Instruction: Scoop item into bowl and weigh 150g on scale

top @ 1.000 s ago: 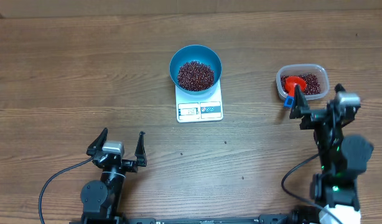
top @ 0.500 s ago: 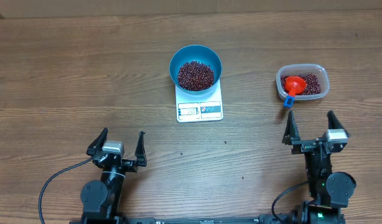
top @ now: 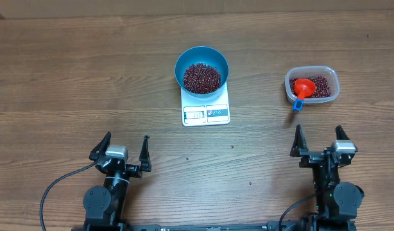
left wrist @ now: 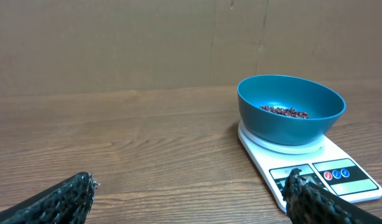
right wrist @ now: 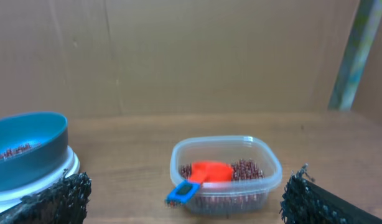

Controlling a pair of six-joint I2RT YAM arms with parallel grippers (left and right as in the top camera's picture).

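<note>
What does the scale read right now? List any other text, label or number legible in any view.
The display on the scale: digits too small and blurred to read.
The buttons: red and blue marks, with no legible label.
The bowl, container and scoop: no text visible.

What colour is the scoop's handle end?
Blue; the scoop shows best in the right wrist view.

Overhead, the scale's [top: 206,114] digits are too small to read; in the left wrist view a fingertip [left wrist: 312,200] hides its near corner, and the right wrist view's edge crops the bowl [right wrist: 23,148] on it.
</note>
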